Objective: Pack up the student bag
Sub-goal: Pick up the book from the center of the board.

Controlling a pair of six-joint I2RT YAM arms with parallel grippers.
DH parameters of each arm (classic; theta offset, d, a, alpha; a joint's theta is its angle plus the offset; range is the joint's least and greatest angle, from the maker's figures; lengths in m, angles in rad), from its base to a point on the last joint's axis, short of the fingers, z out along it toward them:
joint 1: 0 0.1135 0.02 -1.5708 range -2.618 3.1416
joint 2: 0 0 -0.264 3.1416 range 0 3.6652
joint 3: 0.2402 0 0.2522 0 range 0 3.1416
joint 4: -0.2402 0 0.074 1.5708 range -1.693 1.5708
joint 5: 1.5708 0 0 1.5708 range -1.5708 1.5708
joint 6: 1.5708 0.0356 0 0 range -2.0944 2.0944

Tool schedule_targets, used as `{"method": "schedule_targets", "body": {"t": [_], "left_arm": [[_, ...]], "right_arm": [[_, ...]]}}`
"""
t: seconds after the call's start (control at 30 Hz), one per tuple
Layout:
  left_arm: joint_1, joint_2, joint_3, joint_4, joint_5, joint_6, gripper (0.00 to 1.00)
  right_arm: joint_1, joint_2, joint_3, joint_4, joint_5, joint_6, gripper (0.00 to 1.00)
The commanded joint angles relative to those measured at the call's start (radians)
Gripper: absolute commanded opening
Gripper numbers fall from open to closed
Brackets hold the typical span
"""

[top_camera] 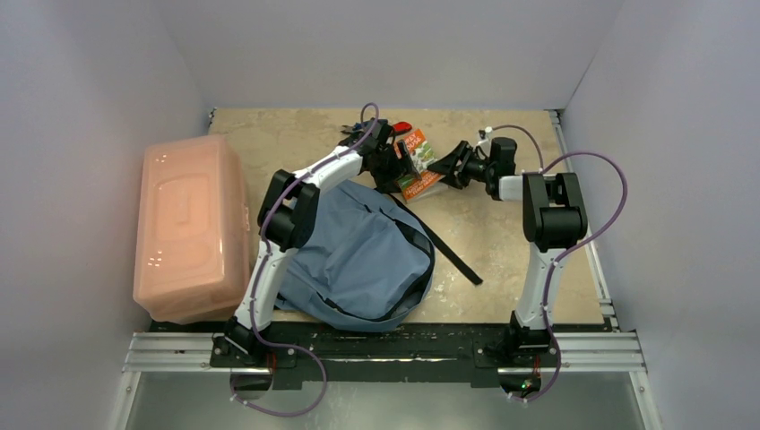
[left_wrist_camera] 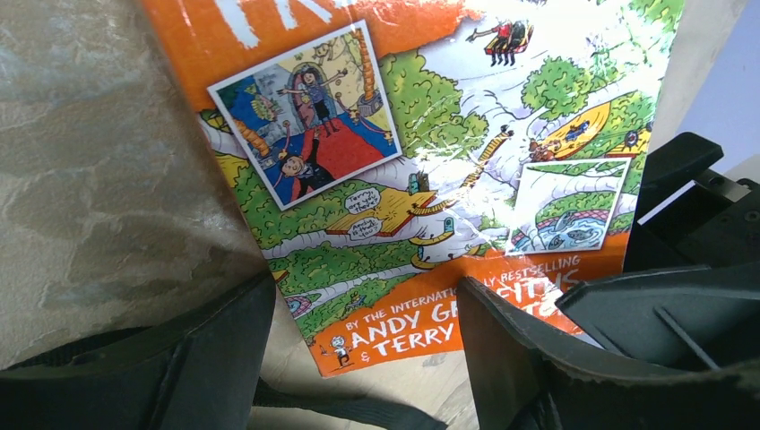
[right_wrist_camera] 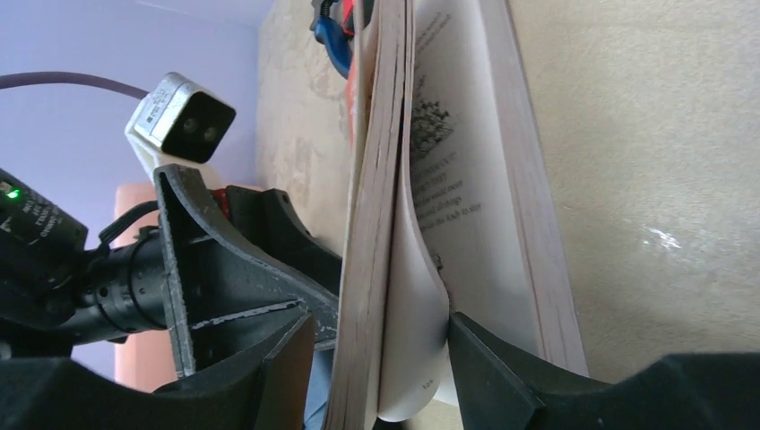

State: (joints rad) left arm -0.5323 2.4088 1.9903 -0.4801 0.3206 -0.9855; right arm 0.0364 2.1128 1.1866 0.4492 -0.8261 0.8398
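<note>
The grey-blue student bag (top_camera: 358, 260) lies slumped at the near middle of the table, its black strap (top_camera: 448, 246) trailing right. A paperback book with an orange illustrated cover (top_camera: 419, 166) lies beyond it, between both grippers. My left gripper (top_camera: 397, 168) is open at the book's left side; in the left wrist view its jaws (left_wrist_camera: 366, 287) straddle the cover's (left_wrist_camera: 430, 179) lower corner. My right gripper (top_camera: 451, 166) is open at the book's right edge. In the right wrist view (right_wrist_camera: 381, 322) one finger (right_wrist_camera: 484, 367) sits among the pages (right_wrist_camera: 403, 269), lifting the cover side; the other stands just clear.
A rigid translucent pink box (top_camera: 188, 224) stands at the left. A red and blue item (top_camera: 401, 127) lies behind the book near the back wall, also in the right wrist view (right_wrist_camera: 336, 27). The marble tabletop (top_camera: 502, 260) shows right of the bag. Grey walls enclose the table.
</note>
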Motion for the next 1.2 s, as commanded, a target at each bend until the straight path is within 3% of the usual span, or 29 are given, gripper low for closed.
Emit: {"method": "schedule_targets", "body": {"t": [0.0, 0.33, 0.53, 0.73, 0.83, 1.0, 1.17], "left_arm": [[0.002, -0.008, 0.036, 0.037, 0.024, -0.006, 0.73], [0.002, -0.02, 0.014, 0.039, 0.031, 0.002, 0.73], [0.002, -0.025, 0.01, 0.039, 0.03, 0.011, 0.73], [0.004, -0.028, 0.007, 0.034, 0.032, 0.018, 0.73], [0.005, -0.032, 0.008, 0.035, 0.028, 0.025, 0.73], [0.005, -0.037, 0.026, 0.032, 0.039, 0.039, 0.73], [0.005, -0.096, 0.024, 0.008, 0.032, 0.106, 0.76]], "right_arm": [[0.016, -0.045, 0.005, 0.152, -0.08, 0.088, 0.61], [0.016, -0.005, 0.107, 0.201, -0.089, 0.131, 0.71], [0.017, 0.101, 0.217, 0.196, -0.171, 0.117, 0.72], [0.022, 0.129, 0.296, 0.072, -0.208, 0.052, 0.7], [0.025, 0.066, 0.268, -0.098, -0.14, -0.059, 0.66], [0.028, 0.011, 0.243, -0.188, -0.084, -0.12, 0.5], [0.022, 0.004, 0.246, -0.17, -0.068, -0.062, 0.15]]}}
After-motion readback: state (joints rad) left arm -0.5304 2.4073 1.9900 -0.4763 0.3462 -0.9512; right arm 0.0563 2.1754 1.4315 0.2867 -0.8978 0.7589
